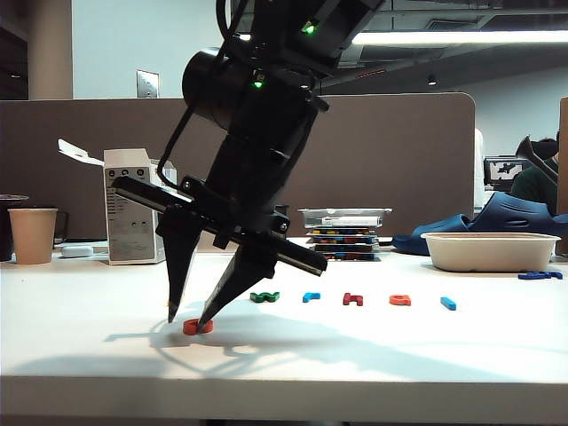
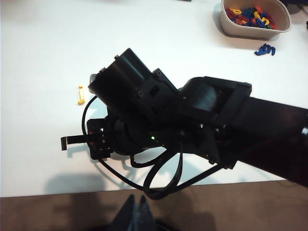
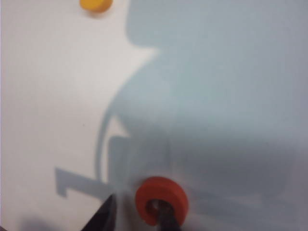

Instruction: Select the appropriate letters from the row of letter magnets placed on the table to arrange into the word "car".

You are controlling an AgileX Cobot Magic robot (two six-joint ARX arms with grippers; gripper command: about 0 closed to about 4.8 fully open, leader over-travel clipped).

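The orange "c" (image 1: 197, 327) lies flat near the table's (image 1: 373, 355) front edge — we see a grey partition behind. The right gripper (image 1: 190, 319) straddles it, fingers apart; the left gripper (image 2: 135, 211) — together.

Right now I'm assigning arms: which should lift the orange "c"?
Right. The right gripper already straddles the orange "c" on the table; the left gripper hangs beyond the table's edge.
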